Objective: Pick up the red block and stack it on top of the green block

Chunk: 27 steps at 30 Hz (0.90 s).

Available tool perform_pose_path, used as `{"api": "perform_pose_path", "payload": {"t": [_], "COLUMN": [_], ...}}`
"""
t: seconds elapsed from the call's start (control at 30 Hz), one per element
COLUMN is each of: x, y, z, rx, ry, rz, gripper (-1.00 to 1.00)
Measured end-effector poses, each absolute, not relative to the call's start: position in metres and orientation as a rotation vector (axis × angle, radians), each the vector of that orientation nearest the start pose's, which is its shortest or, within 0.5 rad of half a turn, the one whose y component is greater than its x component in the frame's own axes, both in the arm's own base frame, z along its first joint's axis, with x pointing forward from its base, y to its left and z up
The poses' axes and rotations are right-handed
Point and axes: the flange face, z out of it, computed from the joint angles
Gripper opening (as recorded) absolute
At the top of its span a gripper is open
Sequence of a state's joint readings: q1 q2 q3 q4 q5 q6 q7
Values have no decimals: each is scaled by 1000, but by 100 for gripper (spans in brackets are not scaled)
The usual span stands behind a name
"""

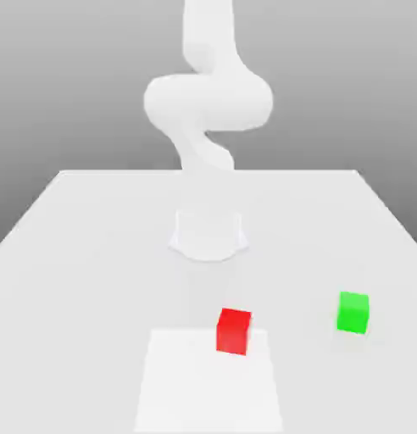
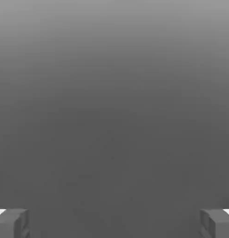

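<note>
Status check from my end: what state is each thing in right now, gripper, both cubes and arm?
Gripper: open, fingers wide apart, nothing between them.
Red cube: resting upright by the far edge of the pale square, not stacked.
Green cube: resting upright on the table, nothing on top, apart from the red cube.
Robot arm: raised above the table, not touching either cube.
</note>
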State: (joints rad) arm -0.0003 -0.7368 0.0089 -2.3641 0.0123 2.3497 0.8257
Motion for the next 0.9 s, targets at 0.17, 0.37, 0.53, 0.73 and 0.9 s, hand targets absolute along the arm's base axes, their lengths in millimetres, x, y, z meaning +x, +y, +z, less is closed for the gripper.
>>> {"api": "perform_pose_path", "payload": {"t": [0.17,0.37,0.53,0.73,0.9], "x": [413,411,363,337,335], "y": [17,31,40,42,42], "z": [537,386,259,166,149], "rx": [-2548,-2634,-2707,-2733,-2733], "ry": [1193,1340,1484,1547,1547], "rz": [-686,-395,-122,-2,-1], "gripper": [0,0,0,0,-100]}}
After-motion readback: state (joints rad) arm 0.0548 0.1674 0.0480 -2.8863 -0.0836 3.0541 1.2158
